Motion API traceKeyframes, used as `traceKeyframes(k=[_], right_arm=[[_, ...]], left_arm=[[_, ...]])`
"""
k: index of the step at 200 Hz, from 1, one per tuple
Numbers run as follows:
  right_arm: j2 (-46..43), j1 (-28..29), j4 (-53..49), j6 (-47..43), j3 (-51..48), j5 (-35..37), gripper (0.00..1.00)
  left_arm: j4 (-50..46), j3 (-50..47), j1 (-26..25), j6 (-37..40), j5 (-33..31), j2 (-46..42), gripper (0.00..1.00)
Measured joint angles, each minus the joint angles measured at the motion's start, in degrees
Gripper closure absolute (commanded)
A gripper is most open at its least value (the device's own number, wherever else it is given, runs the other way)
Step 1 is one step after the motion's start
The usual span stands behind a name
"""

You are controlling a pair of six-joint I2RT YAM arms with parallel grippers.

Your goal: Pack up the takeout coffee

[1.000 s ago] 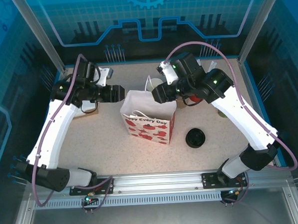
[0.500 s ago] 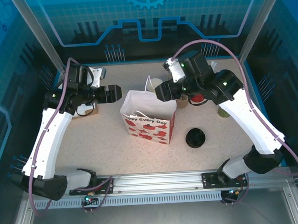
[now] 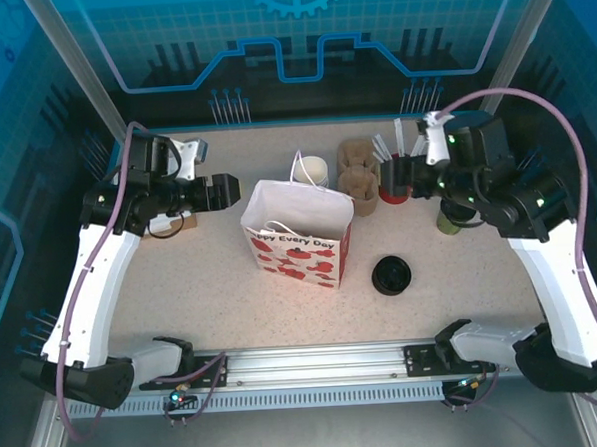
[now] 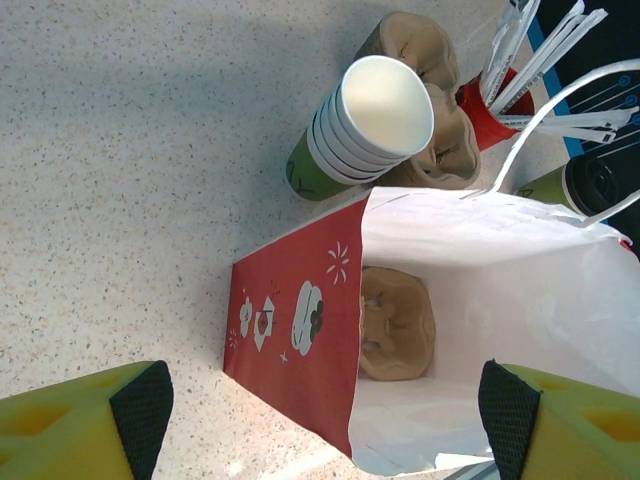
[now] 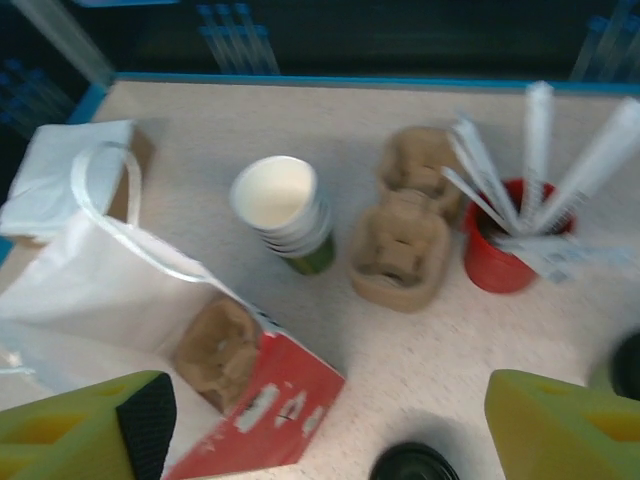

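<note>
Right end effector (image 3: 394,173) swung rightward from the bag (image 3: 299,233); jaws spread.

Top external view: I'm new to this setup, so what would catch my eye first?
The white, red-printed paper bag stands open at the centre of the table, a cardboard carrier at its bottom. Behind it stands a stack of lidless cups.

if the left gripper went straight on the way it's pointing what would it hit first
Most likely the paper bag. The left gripper, jaws open, points at the bag's red side wall and open mouth in the left wrist view. Whether it would catch the rim or pass inside is hard to judge.
</note>
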Motion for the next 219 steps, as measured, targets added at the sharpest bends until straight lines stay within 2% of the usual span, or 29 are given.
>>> traceKeyframes(k=[48, 71, 94, 128, 158, 219], right_arm=[[-4.8, -13.1, -4.5, 0.5, -9.7, 1.9, 0.05], [-4.5, -15.2, -5.8, 0.7, -11.7, 1.7, 0.0], [-6.0, -23.2, -4.1, 0.2, -19.4, 0.4, 0.0], [-4.3, -27.4, -1.9, -0.9, -28.6, 0.2, 0.0], [-3.5, -30.7, 2.5, -2.5, -35.2, -0.2, 0.0], [4.8, -36.9, 11.3, -5.9, -39.2, -2.1, 0.0]], left_arm=[[0.0, -1.6, 0.0, -0.9, 0.2, -0.4, 0.17], [0.0, -1.6, 0.0, -1.5, 0.4, -0.4, 0.17], [0.1, -1.9, 0.0, -1.8, 0.4, -0.4, 0.16], [0.2, -2.4, 0.0, -2.0, 0.5, -0.3, 0.11], [0.3, -2.9, 0.0, -1.9, 0.5, -0.3, 0.11], [1.3, -4.3, 0.0, -1.9, 0.6, -0.3, 0.1]])
